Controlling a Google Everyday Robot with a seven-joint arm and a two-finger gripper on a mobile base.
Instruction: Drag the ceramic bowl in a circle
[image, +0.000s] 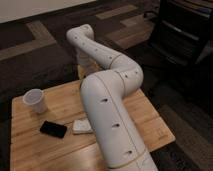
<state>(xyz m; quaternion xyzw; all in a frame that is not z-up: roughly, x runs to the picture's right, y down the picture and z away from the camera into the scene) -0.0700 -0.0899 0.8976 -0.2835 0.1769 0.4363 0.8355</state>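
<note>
The dark blue ceramic bowl does not show in the camera view; my white arm (107, 115) covers the part of the wooden table (25, 145) where it stood. My gripper (85, 70) hangs down from the wrist at the table's far edge, just behind the arm's thick lower link. What it touches or holds is hidden.
A white cup (35, 100) stands on the left of the table. A black phone (53, 129) and a small white packet (81, 126) lie near the front, beside the arm. A dark chair (185, 30) stands at the back right on the carpet.
</note>
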